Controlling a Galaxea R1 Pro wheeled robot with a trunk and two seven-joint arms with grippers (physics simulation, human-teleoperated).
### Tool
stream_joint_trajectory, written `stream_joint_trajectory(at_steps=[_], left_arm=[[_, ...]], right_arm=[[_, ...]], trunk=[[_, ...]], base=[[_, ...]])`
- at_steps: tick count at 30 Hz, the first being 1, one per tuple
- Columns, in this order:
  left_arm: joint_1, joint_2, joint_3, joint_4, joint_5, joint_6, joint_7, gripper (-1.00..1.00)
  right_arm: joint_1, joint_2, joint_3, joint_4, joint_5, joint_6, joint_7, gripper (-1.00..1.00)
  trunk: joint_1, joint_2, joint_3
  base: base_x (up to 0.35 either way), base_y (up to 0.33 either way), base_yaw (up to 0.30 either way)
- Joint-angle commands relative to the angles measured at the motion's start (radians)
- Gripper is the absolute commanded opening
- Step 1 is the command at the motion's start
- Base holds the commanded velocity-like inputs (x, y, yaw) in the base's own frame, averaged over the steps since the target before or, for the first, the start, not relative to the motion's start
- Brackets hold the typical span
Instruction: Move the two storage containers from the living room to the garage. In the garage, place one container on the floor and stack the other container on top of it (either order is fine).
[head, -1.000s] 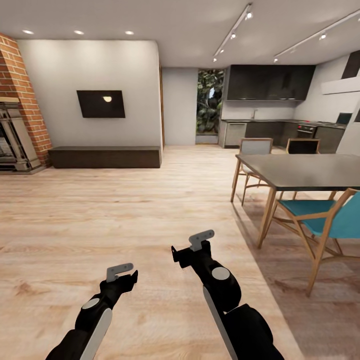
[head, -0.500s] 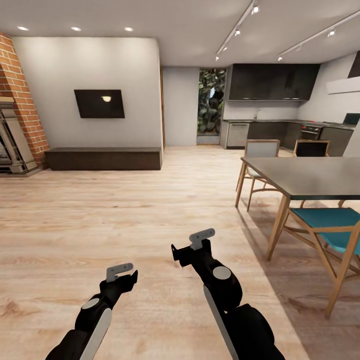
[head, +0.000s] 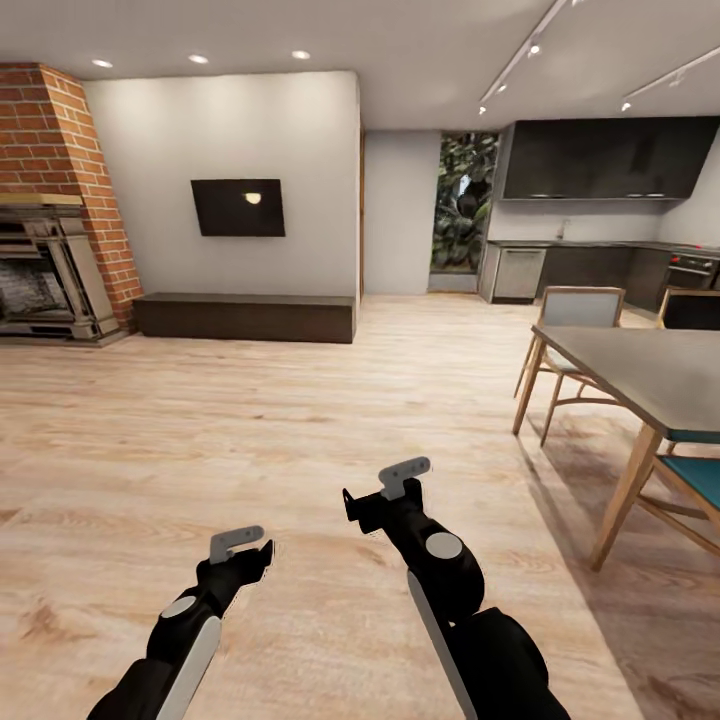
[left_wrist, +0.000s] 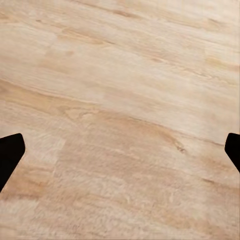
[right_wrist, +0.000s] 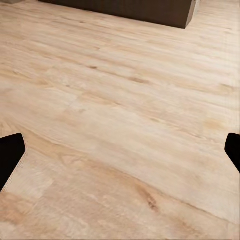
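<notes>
Living room (head: 250, 420) | left gripper (head: 238, 545) empty, spread | right gripper (head: 402, 478) empty, spread

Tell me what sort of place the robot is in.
Likely an open-plan home living area: a red brick fireplace, a wall-mounted TV above a low dark bench, and a dining table before dark kitchen cabinets.

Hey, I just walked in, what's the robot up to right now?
Nothing is being handled at the moment. The robot stands on the light wood plank floor of the living room, facing the brick fireplace, a wall-mounted screen and a low dark bench, with a dining table to its right. Both arms are held low in front. The left tool and right tool are open and empty. No storage containers are in sight.
</notes>
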Motion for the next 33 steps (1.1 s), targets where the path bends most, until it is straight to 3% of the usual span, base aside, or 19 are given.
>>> stream_joint_trajectory(at_steps=[1, 33], left_arm=[[0.000, 0.001, 0.000, 0.000, 0.000, 0.000, 0.000, 1.00], [0.000, 0.003, 0.000, 0.002, 0.002, 0.004, -0.001, 1.00]], right_arm=[[0.000, 0.000, 0.000, 0.000, 0.000, 0.000, 0.000, 1.00], [0.000, 0.000, 0.000, 0.000, 0.000, 0.001, 0.000, 1.00]], trunk=[[0.000, 0.000, 0.000], [0.000, 0.000, 0.000]], base=[[0.338, 0.000, 0.288], [0.338, 0.000, 0.264]])
